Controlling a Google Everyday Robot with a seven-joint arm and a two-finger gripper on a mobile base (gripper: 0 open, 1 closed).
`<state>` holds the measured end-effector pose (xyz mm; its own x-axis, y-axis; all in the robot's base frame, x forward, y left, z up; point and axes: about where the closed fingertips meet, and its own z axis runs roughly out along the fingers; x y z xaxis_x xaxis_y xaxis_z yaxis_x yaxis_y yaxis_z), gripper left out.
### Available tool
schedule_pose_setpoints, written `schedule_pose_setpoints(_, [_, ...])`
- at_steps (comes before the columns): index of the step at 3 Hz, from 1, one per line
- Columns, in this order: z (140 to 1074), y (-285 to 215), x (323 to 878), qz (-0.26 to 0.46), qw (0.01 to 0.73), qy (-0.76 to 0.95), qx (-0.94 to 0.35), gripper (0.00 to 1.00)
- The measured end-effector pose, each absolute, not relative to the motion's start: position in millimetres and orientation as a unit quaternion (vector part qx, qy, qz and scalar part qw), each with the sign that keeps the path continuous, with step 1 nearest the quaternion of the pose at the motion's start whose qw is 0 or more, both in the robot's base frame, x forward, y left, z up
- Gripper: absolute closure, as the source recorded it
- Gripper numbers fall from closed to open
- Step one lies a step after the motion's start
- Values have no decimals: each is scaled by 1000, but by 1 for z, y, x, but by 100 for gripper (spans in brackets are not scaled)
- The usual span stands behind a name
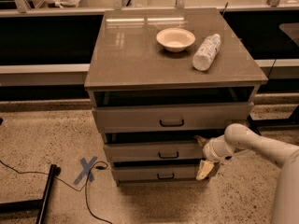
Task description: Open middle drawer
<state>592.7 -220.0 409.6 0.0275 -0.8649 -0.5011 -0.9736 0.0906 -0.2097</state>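
The grey cabinet holds three stacked drawers. The middle drawer (149,151) has a medium-height flat front and a small black loop handle (168,155). It stands out slightly, with a dark gap above it. My gripper (202,154) is at the right end of that drawer's front, on the end of the white arm (252,146) that comes in from the right. It is open: one finger shows at the drawer's upper right corner and the other pale finger (204,169) hangs lower, by the bottom drawer. It holds nothing.
The tallest drawer (173,118) is above and the shortest drawer (159,173) is below. A bowl (175,38) and a lying plastic bottle (206,52) rest on the cabinet top. A blue tape X (86,169), cables and a black stand foot (46,192) are on the floor at left.
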Motion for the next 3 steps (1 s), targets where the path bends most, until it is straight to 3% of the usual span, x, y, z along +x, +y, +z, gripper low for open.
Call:
schedule_pose_setpoints(1, [417, -216, 596, 89, 236, 682, -687, 0])
schedule_pose_setpoints(2, [418, -215, 596, 86, 218, 677, -697, 8])
schedule_pose_setpoints(3, [417, -213, 592, 89, 203, 672, -707, 34])
